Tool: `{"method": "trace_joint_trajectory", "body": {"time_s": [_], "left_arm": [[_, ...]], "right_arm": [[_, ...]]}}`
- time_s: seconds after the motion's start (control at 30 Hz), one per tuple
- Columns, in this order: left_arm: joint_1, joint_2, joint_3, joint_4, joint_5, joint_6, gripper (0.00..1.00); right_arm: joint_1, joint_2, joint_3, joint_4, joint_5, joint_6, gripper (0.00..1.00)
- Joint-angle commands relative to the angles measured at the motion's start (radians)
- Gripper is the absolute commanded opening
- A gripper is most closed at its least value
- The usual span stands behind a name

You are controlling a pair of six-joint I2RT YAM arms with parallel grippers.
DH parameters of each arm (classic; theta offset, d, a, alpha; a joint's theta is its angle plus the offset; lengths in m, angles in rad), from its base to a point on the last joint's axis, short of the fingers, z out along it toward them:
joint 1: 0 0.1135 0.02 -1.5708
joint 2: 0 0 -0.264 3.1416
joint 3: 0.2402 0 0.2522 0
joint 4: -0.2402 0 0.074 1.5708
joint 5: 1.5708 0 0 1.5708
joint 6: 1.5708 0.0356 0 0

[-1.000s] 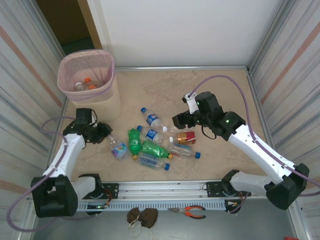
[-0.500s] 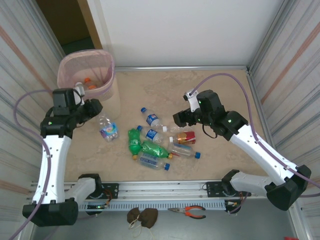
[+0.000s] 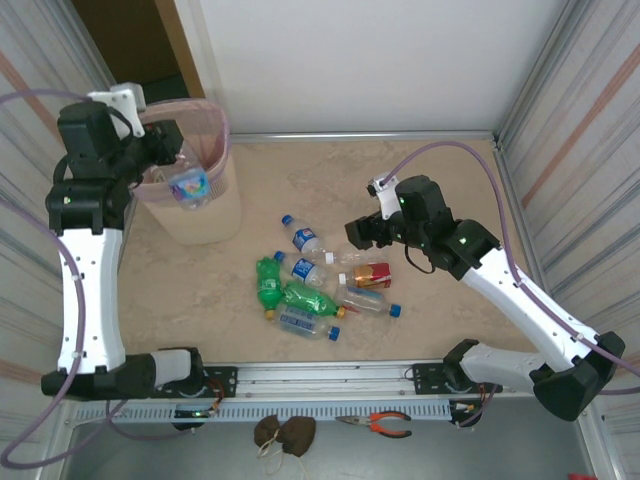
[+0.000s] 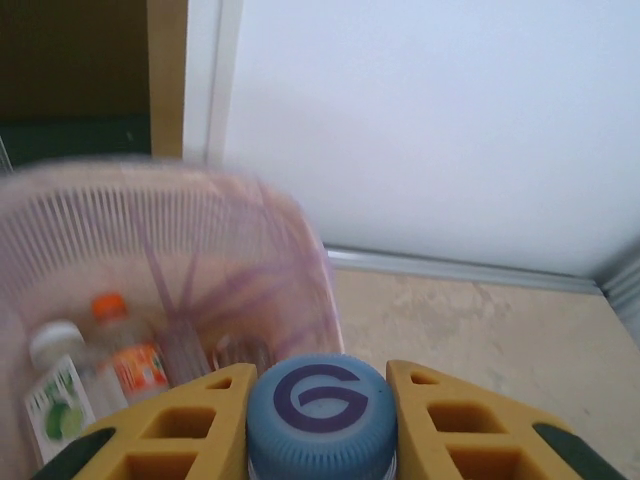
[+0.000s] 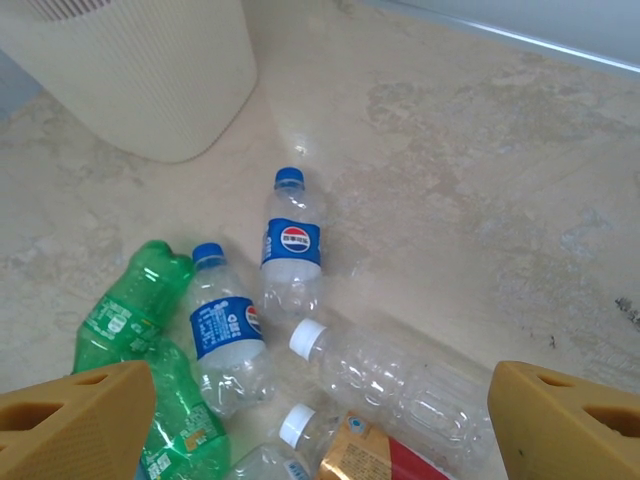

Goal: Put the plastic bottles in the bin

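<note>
Bottle [image 3: 190,187], blue-labelled, hangs pinched in the left hand [image 3: 176,168]. The hand's yellow fingers [image 4: 190,425] press on either side of the neck, just under the blue cap [image 4: 320,412]. The hand holds the bottle over the near rim of the bin [image 3: 218,125], above the opening rather than down inside. On the bin's floor lie two more: an orange-capped bottle [image 4: 125,345] and a white-capped bottle [image 4: 52,385] with a green label. The bin stands at the far left corner of the surface [image 3: 440,180].

The right hand [image 3: 358,235] is spread wide, its fingers [image 5: 75,420] well apart with nothing between them. It hovers over the heap [image 3: 320,285] of bottles lying flat mid-surface. Right below it are a clear bottle [image 5: 400,385] with a white cap and a red-labelled bottle [image 5: 365,460]. To their left are two Pepsi bottles [image 5: 292,245] close together, then two green bottles [image 5: 125,310]. Nearer the arm bases lie two more clear ones [image 3: 305,322], one with its blue cap pointing right.
</note>
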Motion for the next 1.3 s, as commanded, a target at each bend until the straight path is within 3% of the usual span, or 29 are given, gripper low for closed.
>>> {"method": "trace_joint_trajectory", "body": {"time_s": [0.0, 0.27, 0.43, 0.67, 0.9, 1.27], "left_arm": [[0.010, 0.047, 0.078, 0.104, -0.068, 0.098, 0.02], [0.010, 0.185, 0.115, 0.271, -0.154, 0.209, 0.00], [0.012, 0.299, 0.163, 0.290, -0.170, 0.243, 0.00], [0.027, 0.423, 0.170, 0.286, -0.119, 0.233, 0.00], [0.026, 0.443, -0.004, 0.299, -0.044, 0.190, 0.00], [0.028, 0.404, -0.367, 0.456, -0.059, 0.143, 0.00]], "right_arm": [[0.009, 0.000, 0.033, 0.002, 0.030, -0.024, 0.85], [0.019, 0.005, 0.038, -0.004, 0.047, -0.022, 0.85], [0.029, 0.013, 0.038, -0.003, 0.059, -0.017, 0.85], [0.042, 0.039, 0.046, 0.004, 0.068, -0.013, 0.85], [0.045, 0.055, 0.049, 0.004, 0.070, -0.012, 0.86], [0.042, 0.053, 0.039, 0.000, 0.067, -0.022, 0.86]]}}
